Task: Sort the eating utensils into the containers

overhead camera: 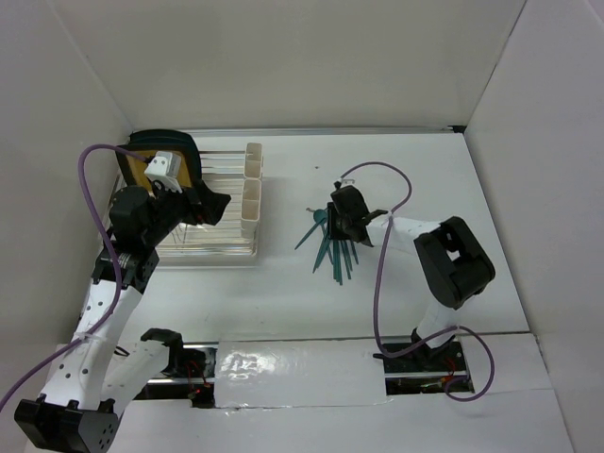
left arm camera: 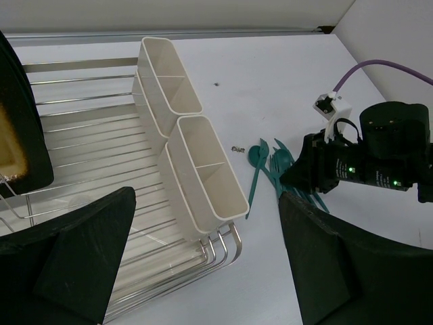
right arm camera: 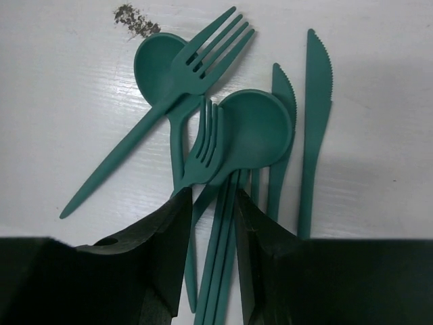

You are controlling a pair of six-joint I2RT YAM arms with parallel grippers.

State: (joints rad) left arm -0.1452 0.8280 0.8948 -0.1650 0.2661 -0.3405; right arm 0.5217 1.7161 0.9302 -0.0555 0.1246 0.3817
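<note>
Eating utensils: teal-green forks, spoons and knives, heaped overlapping on the white surface, apart from the containers on their left.
Containers: cream-white cups in a row along the right edge of the dish rack.
Right hand: narrow, fingers either side of several handles; whether it grips them cannot be told.
Left hand: wide, above the dish rack.

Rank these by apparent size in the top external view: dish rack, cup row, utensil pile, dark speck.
1. dish rack: clearly the largest.
2. cup row and utensil pile: about alike, the row longer and the pile wider, so not ranked.
3. dark speck: by far the smallest.
</note>
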